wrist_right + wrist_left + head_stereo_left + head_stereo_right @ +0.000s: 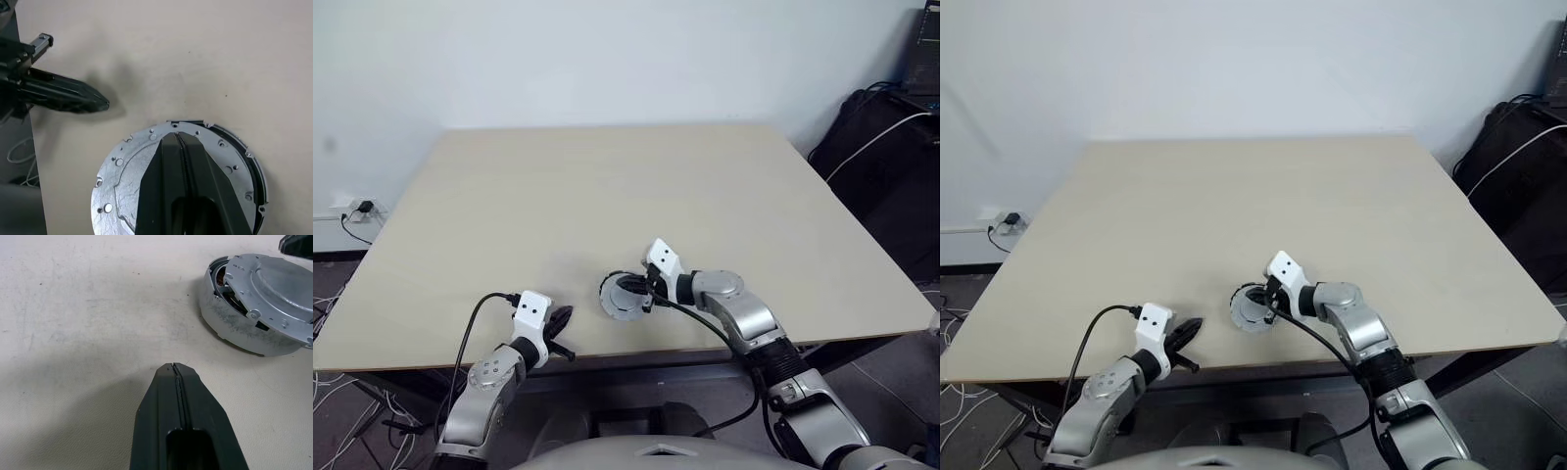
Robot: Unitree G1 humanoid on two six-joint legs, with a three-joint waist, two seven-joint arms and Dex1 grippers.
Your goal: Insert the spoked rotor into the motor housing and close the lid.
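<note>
Lid askew on housing, both jaws pressed together

Left gripper (pixel 175 368) sits low at the table (pixel 607 186) edge, clear of the motor housing (pixel 234 325); just beyond, right gripper (pixel 176 136) hovers over the tilted lid (pixel 142 161), holding nothing.

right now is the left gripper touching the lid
Apart. The left wrist view shows bare table between the shut left gripper and the lid, which sits askew on the housing.
</note>
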